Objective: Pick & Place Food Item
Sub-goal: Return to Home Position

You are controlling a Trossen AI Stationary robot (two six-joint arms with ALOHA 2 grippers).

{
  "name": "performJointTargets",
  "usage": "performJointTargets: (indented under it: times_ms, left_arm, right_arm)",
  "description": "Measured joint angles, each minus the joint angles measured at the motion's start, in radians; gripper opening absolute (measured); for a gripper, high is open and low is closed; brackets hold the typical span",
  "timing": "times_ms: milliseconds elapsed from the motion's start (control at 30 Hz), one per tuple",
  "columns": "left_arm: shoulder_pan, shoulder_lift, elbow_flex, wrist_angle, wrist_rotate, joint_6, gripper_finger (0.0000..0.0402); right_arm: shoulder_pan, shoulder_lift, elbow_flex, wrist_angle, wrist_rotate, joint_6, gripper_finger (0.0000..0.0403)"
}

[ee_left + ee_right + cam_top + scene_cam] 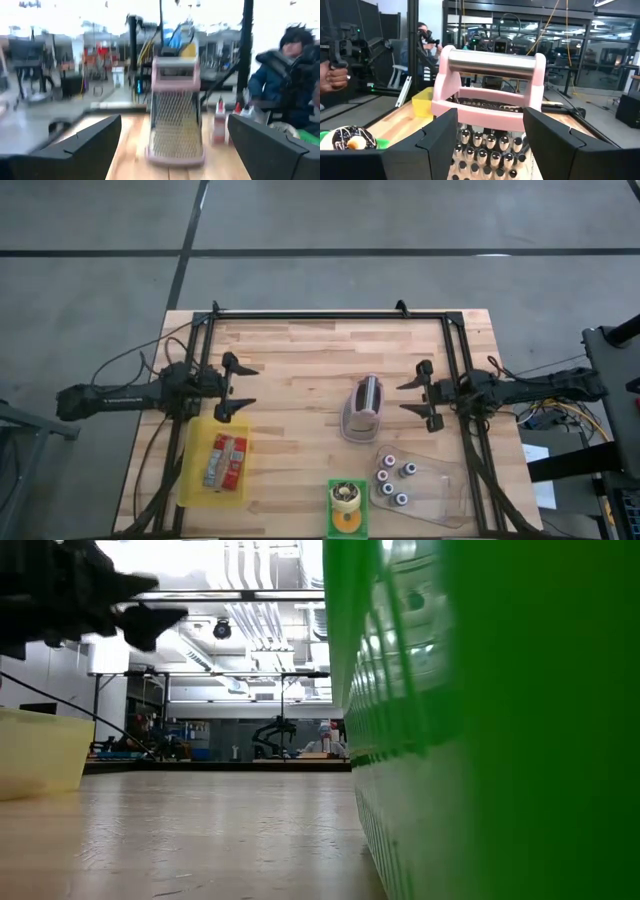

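A pink-framed metal grater [363,408] stands on its base in the middle of the table. A chocolate donut [346,500] lies on a green container [347,523] at the near edge. A yellow bin [190,480] at the near left holds red and grey packets [226,461]. My left gripper [248,386] is open and empty, left of the grater and above the bin's far end. My right gripper [402,397] is open and empty, just right of the grater. The grater shows in both wrist views, from the left [176,120] and from the right [490,75].
A clear tray [440,490] with several small round items [392,478] lies at the near right. A black frame [330,314] runs along the table's far edge and sides. The green container [500,720] fills the low view's right. People show beyond the table [295,75].
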Motion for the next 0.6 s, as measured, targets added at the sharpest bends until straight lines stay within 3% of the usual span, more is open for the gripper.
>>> performJointTargets:
  times_ms: [167, 467, 600]
  left_arm:
    - [-0.010, -0.073, 0.030, -0.025, 0.020, 0.009, 0.0369]
    - [-0.033, -0.319, 0.027, -0.319, 0.044, -0.018, 0.0369]
    - [-0.065, -0.314, 0.016, -0.330, 0.016, -0.027, 0.0369]
  right_arm:
    - [0.000, -0.015, 0.000, 0.000, 0.000, 0.014, 0.0221]
    - [0.000, -0.044, 0.001, -0.036, 0.001, 0.018, 0.0221]
    - [0.001, -0.048, 0.001, -0.031, 0.004, 0.016, 0.0221]
